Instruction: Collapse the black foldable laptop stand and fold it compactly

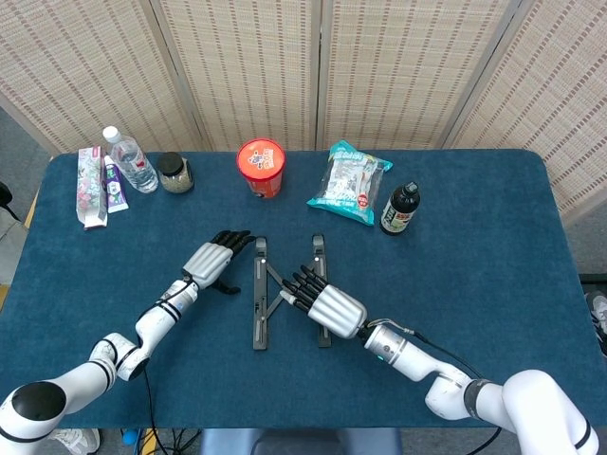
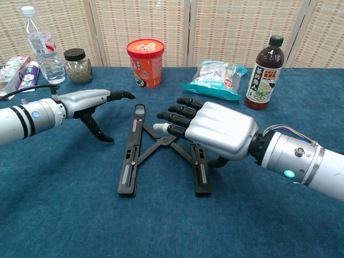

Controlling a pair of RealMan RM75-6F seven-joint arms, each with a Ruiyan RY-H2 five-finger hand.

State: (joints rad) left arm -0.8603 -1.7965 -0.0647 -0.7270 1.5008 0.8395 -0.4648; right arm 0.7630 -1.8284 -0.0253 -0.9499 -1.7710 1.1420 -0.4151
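A counter (image 1: 493, 246) covered in dark blue cloth fills the middle. At twelve o'clock behind it stands a folding screen (image 1: 313, 66) of woven beige panels in pale frames. Grey floor (image 1: 19, 142) shows at nine o'clock and at three o'clock. Light is even and soft.

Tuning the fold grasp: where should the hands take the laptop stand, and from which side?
Judging by its pose, take the two long rails of the laptop stand, flat with cross links between: left hand on the left rail's outer edge, right hand on the right rail's, squeezing inward.
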